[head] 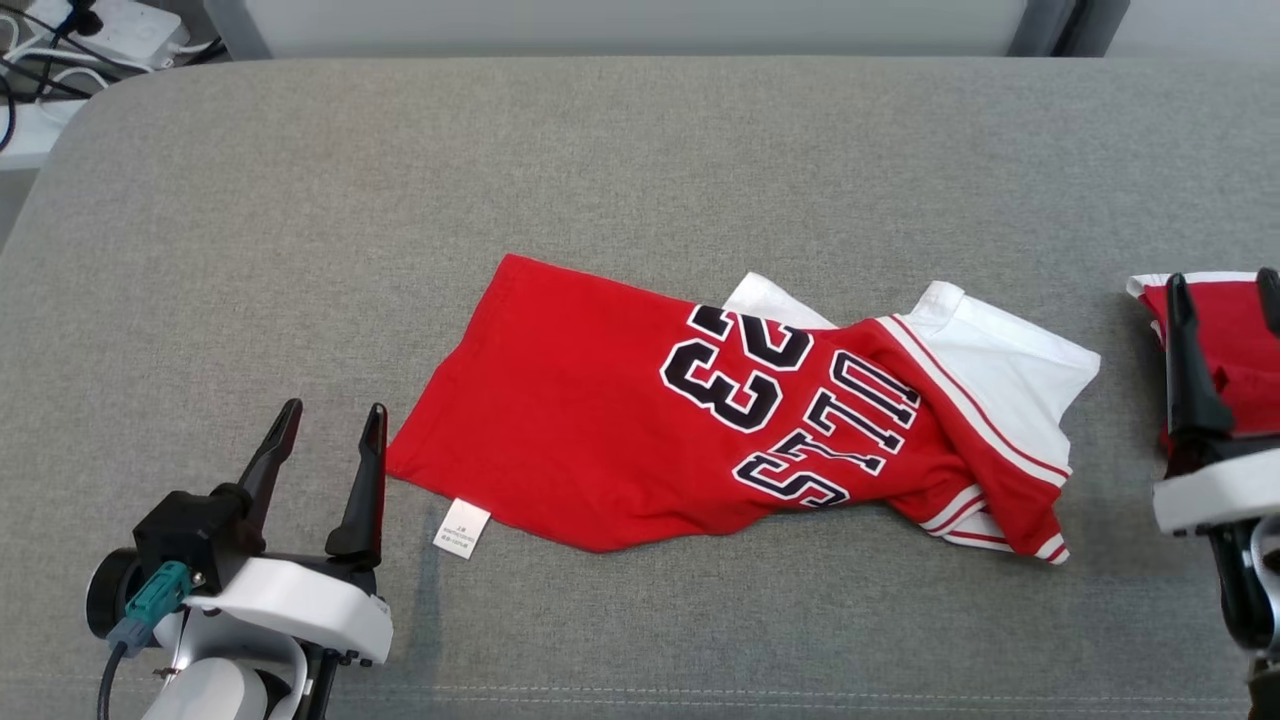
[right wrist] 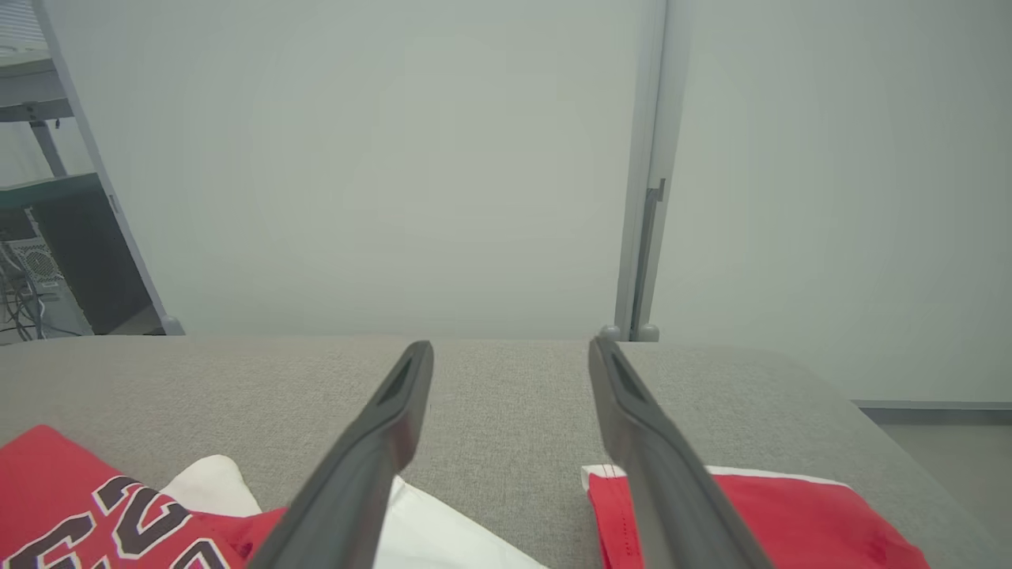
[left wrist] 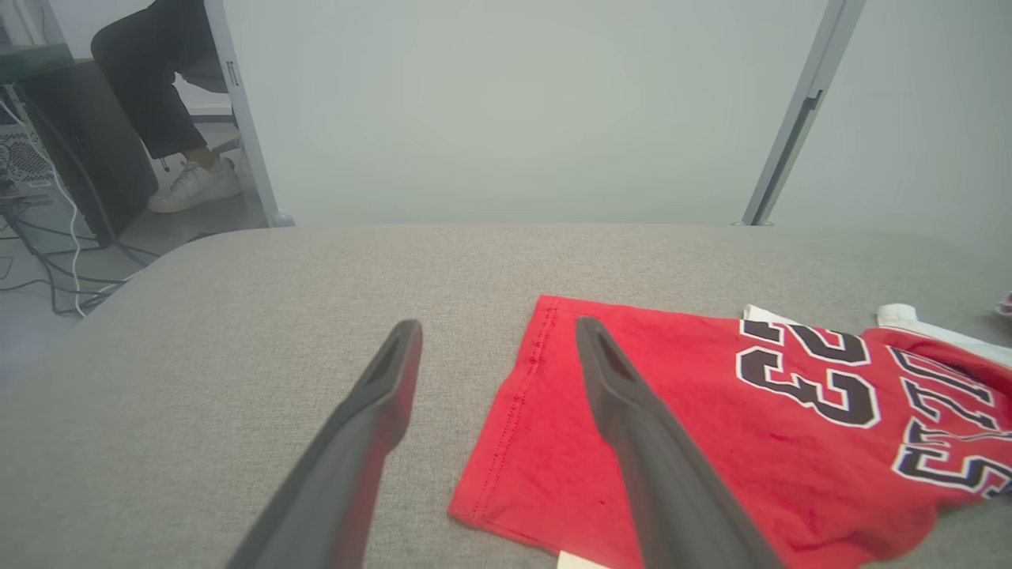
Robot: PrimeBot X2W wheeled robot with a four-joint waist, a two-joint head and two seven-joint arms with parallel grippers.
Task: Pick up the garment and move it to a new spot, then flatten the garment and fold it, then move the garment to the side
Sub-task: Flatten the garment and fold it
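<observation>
Across the middle of the grey tabletop [head: 300, 200] we see the red garment [head: 600, 430] lying rumpled. Its hem edge is just beside our left gripper [head: 335, 408], which is spread wide and empty. Our right gripper [head: 1220, 278], likewise spread with nothing between its fingers, sits over a second red cloth [head: 1240, 350] at the right edge. Bare tabletop stretches beyond and leftward.
</observation>
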